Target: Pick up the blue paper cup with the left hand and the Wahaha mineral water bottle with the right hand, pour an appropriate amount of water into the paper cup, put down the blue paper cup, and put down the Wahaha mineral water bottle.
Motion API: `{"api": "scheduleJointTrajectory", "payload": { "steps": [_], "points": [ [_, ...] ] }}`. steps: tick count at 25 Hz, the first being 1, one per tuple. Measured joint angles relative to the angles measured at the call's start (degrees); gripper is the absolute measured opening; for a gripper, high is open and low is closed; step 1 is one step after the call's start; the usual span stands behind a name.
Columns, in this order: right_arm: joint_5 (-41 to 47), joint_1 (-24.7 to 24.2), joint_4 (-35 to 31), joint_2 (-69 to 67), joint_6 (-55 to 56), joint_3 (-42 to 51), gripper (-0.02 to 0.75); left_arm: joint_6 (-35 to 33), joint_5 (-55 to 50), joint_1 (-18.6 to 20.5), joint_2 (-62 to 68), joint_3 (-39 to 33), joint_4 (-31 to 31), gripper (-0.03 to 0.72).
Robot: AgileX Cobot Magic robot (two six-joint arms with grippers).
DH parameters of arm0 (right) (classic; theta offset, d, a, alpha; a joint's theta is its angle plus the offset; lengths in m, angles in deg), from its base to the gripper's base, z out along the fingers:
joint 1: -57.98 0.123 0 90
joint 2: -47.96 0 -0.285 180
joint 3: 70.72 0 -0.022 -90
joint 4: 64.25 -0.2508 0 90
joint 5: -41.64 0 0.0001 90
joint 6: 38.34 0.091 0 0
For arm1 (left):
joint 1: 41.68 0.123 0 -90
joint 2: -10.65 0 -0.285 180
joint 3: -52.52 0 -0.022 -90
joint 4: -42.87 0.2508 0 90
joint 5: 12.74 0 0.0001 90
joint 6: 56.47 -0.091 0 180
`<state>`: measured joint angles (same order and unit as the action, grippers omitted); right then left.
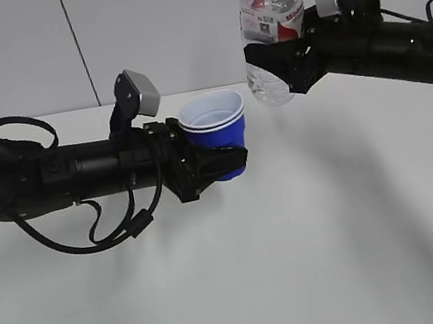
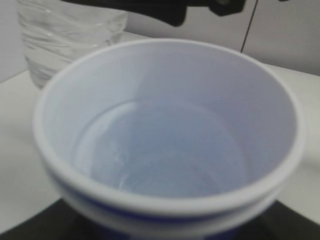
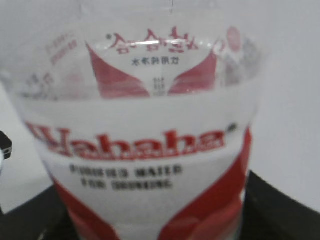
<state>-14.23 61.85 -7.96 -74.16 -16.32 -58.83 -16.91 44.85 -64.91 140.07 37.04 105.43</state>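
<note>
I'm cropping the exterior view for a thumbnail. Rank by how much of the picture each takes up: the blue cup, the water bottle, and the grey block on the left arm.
1. Wahaha mineral water bottle, though its top is cut off by the frame.
2. Blue paper cup, partly hidden by the left gripper.
3. Grey block, clearly smallest.

Matt blue paper cup (image 1: 216,133) (white inside), glossy clear ribbed plastic bottle (image 1: 273,30).

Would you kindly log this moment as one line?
left gripper: holds blue paper cup, lifted | right gripper: holds clear plastic Wahaha bottle, upright | pouring: done
</note>
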Motion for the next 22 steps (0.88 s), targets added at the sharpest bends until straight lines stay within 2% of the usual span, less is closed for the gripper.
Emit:
{"api": "scheduleJointTrajectory", "payload": {
  "steps": [15,22],
  "points": [
    [0.4,-1.4,3.3,0.0,2.4,0.0,0.471,-0.1,0.0,10.4,0.0,0.0,-0.2,0.442],
    [0.4,-2.4,4.0,0.0,6.3,0.0,0.471,-5.6,-0.7,11.7,0.0,0.0,1.4,0.442]
  ]
}}
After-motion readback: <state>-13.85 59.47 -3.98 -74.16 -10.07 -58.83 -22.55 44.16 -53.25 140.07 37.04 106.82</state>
